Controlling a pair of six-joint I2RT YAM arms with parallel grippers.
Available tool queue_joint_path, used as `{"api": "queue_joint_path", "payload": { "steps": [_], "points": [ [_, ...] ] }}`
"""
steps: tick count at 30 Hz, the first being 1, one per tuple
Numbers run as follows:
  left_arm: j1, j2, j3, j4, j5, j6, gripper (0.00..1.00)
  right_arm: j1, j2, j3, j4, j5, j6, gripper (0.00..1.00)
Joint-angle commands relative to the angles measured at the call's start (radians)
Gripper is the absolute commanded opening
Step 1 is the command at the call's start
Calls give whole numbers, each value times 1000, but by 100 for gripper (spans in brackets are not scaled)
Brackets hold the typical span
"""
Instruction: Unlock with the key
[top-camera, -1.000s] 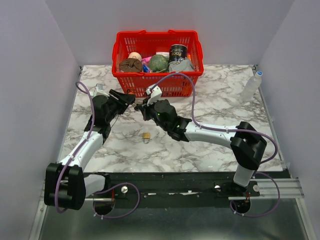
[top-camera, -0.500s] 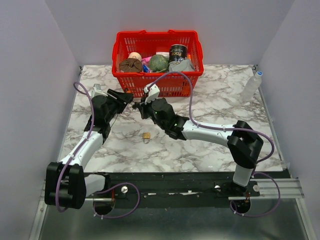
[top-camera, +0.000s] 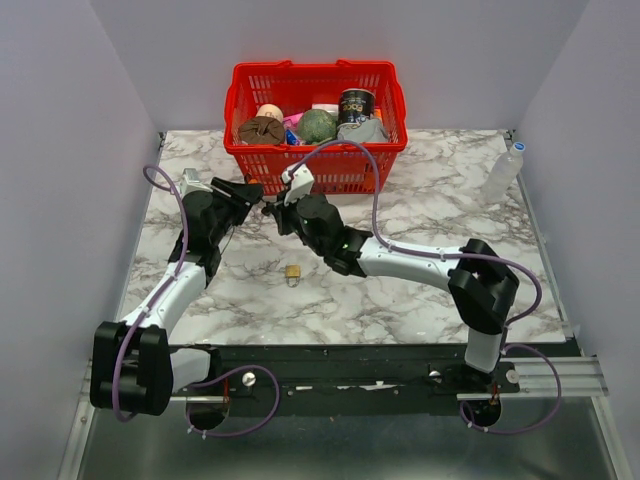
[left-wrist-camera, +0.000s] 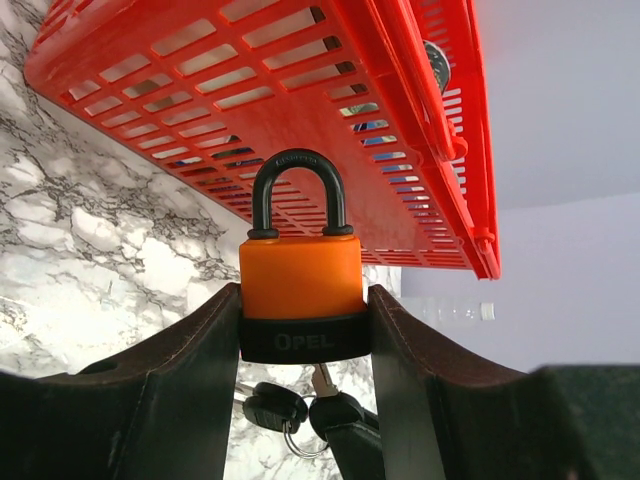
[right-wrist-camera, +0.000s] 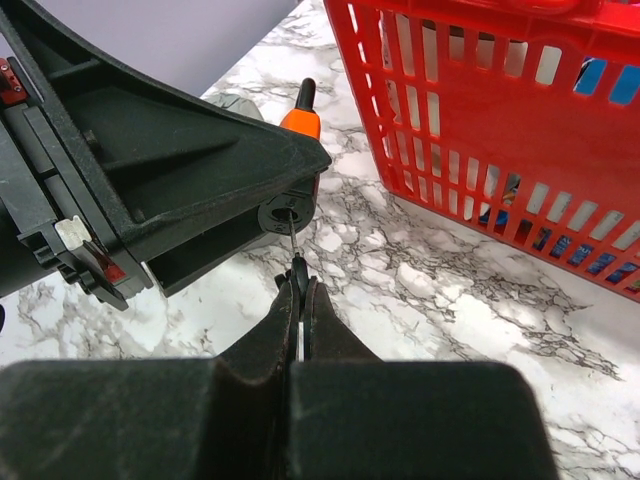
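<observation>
My left gripper (left-wrist-camera: 303, 300) is shut on the orange-and-black padlock (left-wrist-camera: 300, 275) and holds it above the table with its shackle pointing away. In the top view the two grippers meet in front of the basket, left (top-camera: 248, 194) and right (top-camera: 272, 212). My right gripper (right-wrist-camera: 300, 285) is shut on the black head of the key (right-wrist-camera: 298, 268). The key's thin blade runs into the keyhole in the padlock's black base (right-wrist-camera: 285, 212). In the left wrist view the key (left-wrist-camera: 335, 410) sits under the padlock, and a second black-headed key (left-wrist-camera: 268, 405) hangs from its ring.
A red basket (top-camera: 315, 125) full of items stands just behind the grippers, its wall close in both wrist views (right-wrist-camera: 500, 130). A small brass padlock (top-camera: 292, 272) lies on the marble table (top-camera: 420, 210). A clear bottle (top-camera: 503, 172) stands at the right edge.
Both grippers have shifted a little back and to the left together. The right gripper has closed in on the padlock with the key.
</observation>
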Motion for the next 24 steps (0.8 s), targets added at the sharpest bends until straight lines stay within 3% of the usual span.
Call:
{"api": "queue_joint_path", "payload": {
  "steps": [1, 13, 24],
  "points": [
    [-41, -7, -18, 18, 197, -31, 0, -13, 51, 80, 87, 64, -23, 1],
    [-49, 2, -23, 44, 216, -40, 0, -37, 58, 103, 86, 50, 35, 1],
    [-49, -3, -32, 55, 216, -52, 0, -54, 51, 89, 75, 140, 155, 1]
  ]
}}
